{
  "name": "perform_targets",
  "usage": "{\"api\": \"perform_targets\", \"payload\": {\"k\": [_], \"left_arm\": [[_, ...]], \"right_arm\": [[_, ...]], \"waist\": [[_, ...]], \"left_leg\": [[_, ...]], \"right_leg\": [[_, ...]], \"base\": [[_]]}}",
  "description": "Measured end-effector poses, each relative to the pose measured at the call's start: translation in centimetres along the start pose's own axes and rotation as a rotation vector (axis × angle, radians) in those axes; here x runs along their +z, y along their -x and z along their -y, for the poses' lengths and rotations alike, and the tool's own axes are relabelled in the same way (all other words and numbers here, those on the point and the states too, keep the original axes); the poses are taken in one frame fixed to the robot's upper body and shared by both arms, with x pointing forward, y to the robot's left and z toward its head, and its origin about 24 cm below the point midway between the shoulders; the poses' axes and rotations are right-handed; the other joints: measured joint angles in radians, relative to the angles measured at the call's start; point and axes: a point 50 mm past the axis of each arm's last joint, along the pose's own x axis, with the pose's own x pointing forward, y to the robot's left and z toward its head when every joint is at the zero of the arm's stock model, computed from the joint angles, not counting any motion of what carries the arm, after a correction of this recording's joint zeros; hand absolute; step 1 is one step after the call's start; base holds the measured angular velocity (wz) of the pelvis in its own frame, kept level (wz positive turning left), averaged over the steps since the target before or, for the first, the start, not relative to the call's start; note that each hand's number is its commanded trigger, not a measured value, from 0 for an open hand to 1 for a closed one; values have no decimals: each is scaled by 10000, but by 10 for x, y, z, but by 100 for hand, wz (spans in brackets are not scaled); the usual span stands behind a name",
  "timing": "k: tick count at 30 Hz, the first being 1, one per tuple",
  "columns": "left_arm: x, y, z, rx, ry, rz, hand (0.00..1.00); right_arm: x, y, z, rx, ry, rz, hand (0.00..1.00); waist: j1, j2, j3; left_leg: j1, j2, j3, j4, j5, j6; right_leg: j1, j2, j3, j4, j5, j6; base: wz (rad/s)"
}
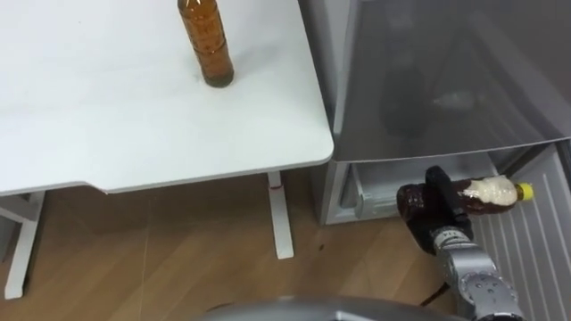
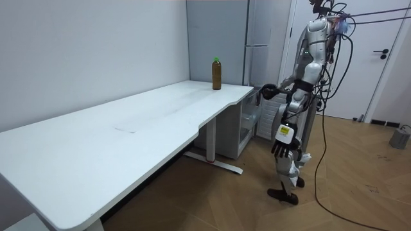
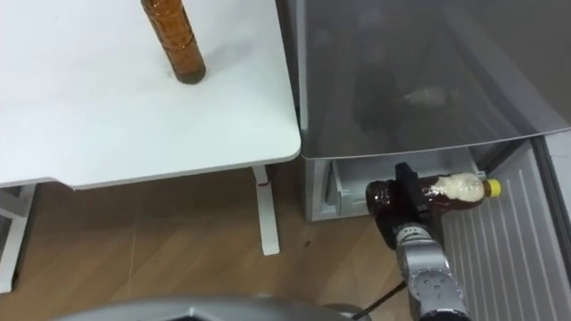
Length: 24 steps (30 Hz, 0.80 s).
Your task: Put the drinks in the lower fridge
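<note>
My right hand point(image 1: 439, 210) reaches in from the lower right and is shut on a brown drink bottle point(image 1: 482, 194) with a yellow cap. The bottle lies sideways in front of the open lower fridge compartment point(image 1: 379, 183), below the grey upper door. The same hand point(image 3: 406, 203) and held bottle point(image 3: 446, 189) show in the right eye view. A second brown bottle point(image 1: 206, 45) stands upright on the white table point(image 1: 107, 116), to the left of the fridge. In the room view I stand at the fridge point(image 2: 257, 38); my left hand point(image 2: 282, 146) hangs by my leg, fingers relaxed.
The open lower fridge door point(image 1: 526, 254), with ribbed inner lining, swings out at the right. The table's rounded corner point(image 1: 317, 147) and white leg point(image 1: 281, 218) sit close to the fridge side. Wooden floor point(image 1: 161, 241) lies below.
</note>
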Motion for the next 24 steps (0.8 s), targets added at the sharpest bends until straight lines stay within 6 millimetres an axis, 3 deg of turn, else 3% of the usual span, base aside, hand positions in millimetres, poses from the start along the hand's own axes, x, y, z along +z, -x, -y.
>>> {"api": "perform_targets", "payload": {"k": [5, 9, 12, 15, 16, 19, 22, 24], "left_arm": [[-10, 1, -1, 43, 69, -240, 0], [-11, 1, -1, 51, 97, -263, 0], [-7, 1, -6, 213, 258, -99, 0], [10, 0, -15, 437, 233, 336, 0], [18, 0, -19, 555, 194, 554, 0], [32, 0, -32, 880, 143, 862, 0], [48, 0, -46, 1370, -12, 1151, 0], [63, 1, -47, 1418, -315, 1490, 0]], "right_arm": [[7, -3, -2, -27, -498, 161, 100], [14, -9, -4, -270, -790, 326, 100], [19, -14, -6, -259, -944, 481, 100], [26, -23, -15, -430, -1071, 648, 100], [28, -26, -25, -222, -1079, 699, 100], [27, -34, -53, 165, -1173, 599, 100], [27, -41, -65, 145, -1181, 552, 100], [32, -44, -73, 71, -997, 680, 100]], "waist": [[-24, -210, -29], [5, -251, -52], [-57, -234, -69], [-37, -164, -77], [46, -121, -25], [68, -175, 26], [87, -330, 231], [226, -310, 262]], "left_leg": [[3, -2, -37, 44, 0, 0], [-214, -5, -54, 119, 0, 0], [-681, -10, -248, 371, -1, 1], [-1442, 12, -276, 787, 2, 5], [-1736, 17, -278, 908, 20, 22], [-2549, -16, -280, 1403, 30, 20], [-3621, 45, -296, 2393, 10, 2], [-4441, 101, -362, 3013, -67, 5]], "right_leg": [[61, 3, -54, -2, -2, -2], [-83, -6, -78, 27, -12, -2], [-341, -13, -259, 84, -4, -12], [-1038, -98, -494, 709, -85, -76], [-1450, -149, -489, 1101, -143, -108], [-2529, -359, -447, 2217, -464, -205], [-3436, -470, -565, 3056, -686, -337], [-4200, -490, -545, 3560, -793, -444]], "base": [[3], [4], [21], [22], [0], [2], [16], [11]]}}
